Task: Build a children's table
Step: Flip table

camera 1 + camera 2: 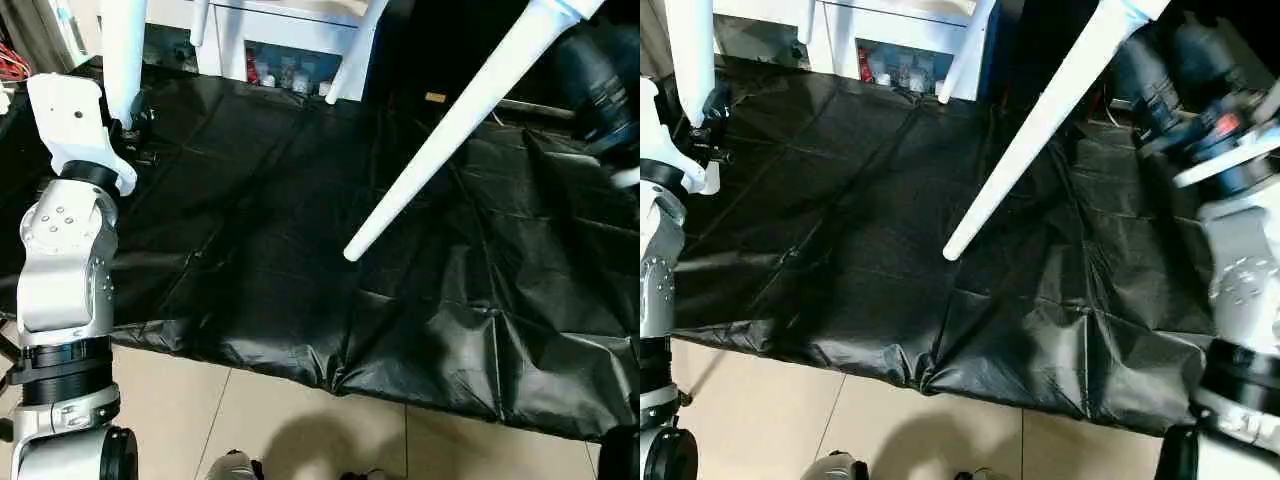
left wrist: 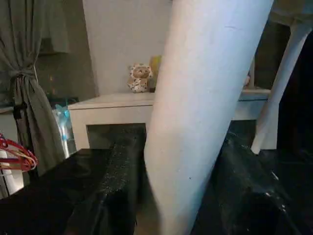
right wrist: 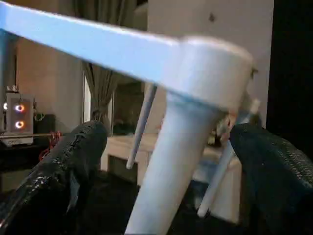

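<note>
1. The children's table of white plastic [image 3: 88, 46] is held tilted above a crinkled black plastic sheet [image 1: 330, 260] spread on a work table — its long tapered tubular legs are already seated in the corner sockets.
2. One white leg [image 1: 450, 130] slants down across the middle of the head views, its rounded tip hanging free above the sheet.
3. In the right wrist view that leg rises into a round corner socket [image 3: 210, 73] at the edge of the top.
4. The right gripper [image 3: 161, 161] stands wide, a black finger [image 3: 73, 161] on either side of the leg and apart from it.
5. The left gripper [image 2: 186, 186] is closed on another white leg [image 2: 205, 107] — a black finger [image 2: 117, 186] presses against its side.
6. Beyond the sheet stands a low white shelf unit [image 1: 290, 35], two further table legs before it.
</note>
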